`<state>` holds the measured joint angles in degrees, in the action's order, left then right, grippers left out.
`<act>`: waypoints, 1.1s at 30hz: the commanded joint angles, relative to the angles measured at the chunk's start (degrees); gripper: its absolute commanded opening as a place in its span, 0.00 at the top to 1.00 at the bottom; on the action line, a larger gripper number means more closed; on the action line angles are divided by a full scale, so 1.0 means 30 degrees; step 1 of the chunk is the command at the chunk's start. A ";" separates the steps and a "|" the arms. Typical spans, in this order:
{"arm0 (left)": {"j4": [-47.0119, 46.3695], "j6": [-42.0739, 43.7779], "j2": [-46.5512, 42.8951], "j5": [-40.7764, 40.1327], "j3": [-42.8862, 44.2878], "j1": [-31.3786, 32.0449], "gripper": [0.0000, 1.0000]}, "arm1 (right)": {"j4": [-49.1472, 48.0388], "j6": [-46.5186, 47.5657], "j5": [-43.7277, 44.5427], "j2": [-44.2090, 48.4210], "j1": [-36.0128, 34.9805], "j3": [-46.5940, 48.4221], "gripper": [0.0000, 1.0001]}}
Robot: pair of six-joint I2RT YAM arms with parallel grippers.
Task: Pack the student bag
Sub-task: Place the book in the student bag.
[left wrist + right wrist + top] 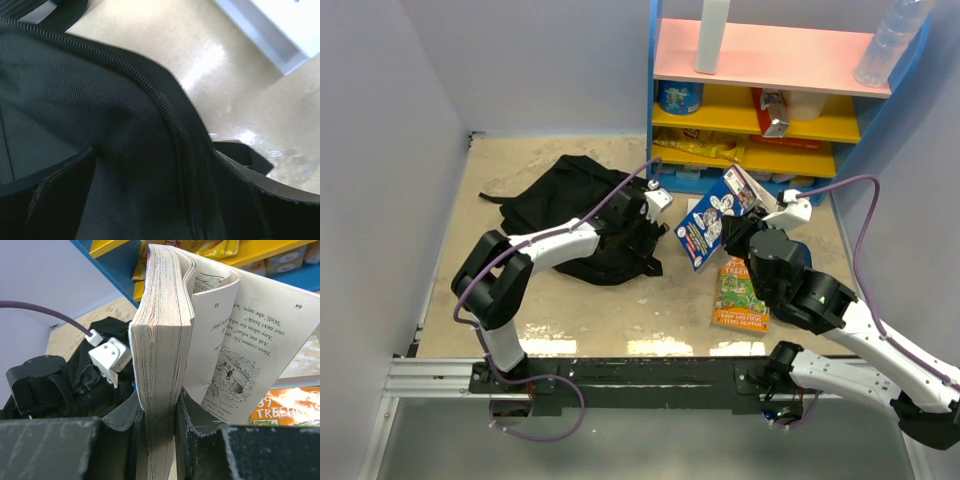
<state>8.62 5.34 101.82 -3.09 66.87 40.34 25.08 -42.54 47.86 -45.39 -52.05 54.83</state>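
Two right fingers (121, 426) clamp book (162, 340), left fingers (52, 197) wide

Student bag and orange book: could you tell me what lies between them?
Only bare table separates the student bag from the orange book; the top view shows this.

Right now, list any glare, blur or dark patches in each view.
Top external: glare streaks the table near its front edge. Left wrist: the student bag fills much of the frame, dark with little detail. Right wrist: the paperback is sharp, the orange book partly washed out.
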 commanded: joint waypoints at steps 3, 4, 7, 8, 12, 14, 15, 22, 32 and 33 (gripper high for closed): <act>-0.1056 0.0182 -0.0952 -0.2308 -0.0347 0.0119 0.00 | -0.2530 -0.0057 -0.0161 0.0099 0.0066 0.0181 1.00; -0.1174 0.0153 -0.0952 -0.2483 -0.0347 0.0119 0.00 | -0.2559 -0.0057 -0.0219 0.0099 0.0066 0.0152 1.00; -0.1351 -0.0051 -0.0952 -0.2196 0.0091 -0.0201 0.00 | -0.2589 -0.0027 -0.0424 0.0158 0.0037 0.0123 1.00; -0.1351 -0.0227 -0.1010 -0.1699 0.0324 -0.0464 0.07 | -0.2560 -0.0027 -0.0454 0.0216 0.0065 0.0093 1.00; -0.1116 -0.0318 -0.1157 -0.0846 0.0795 -0.1052 0.63 | -0.2355 -0.0232 -0.0629 0.0392 0.0066 -0.0141 1.00; -0.0941 -0.0316 -0.1128 -0.0698 0.0796 -0.1141 0.73 | -0.2412 -0.0349 -0.0659 0.0480 0.0066 -0.0317 1.00; -0.0883 -0.0316 -0.1128 -0.0553 0.0766 -0.1257 0.85 | -0.2442 -0.0350 -0.0717 0.0509 0.0066 -0.0375 1.00; 0.0139 -0.0668 -0.1625 0.0943 0.1582 -0.2399 1.00 | -0.2763 -0.0321 -0.1214 0.0129 0.0066 -0.0463 1.00; 0.5499 0.1702 -0.2651 0.4075 0.6475 -0.4655 1.00 | -0.5047 -0.0963 -0.3205 -0.2151 0.0095 -0.0961 1.00; 0.5998 0.2140 -0.2738 0.4397 0.6769 -0.4889 1.00 | -0.5427 -0.1052 -0.3817 -0.2475 0.0095 -0.1020 1.00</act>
<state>20.73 6.90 97.80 4.91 79.85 27.42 19.22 -43.07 40.77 -50.48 -51.99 52.25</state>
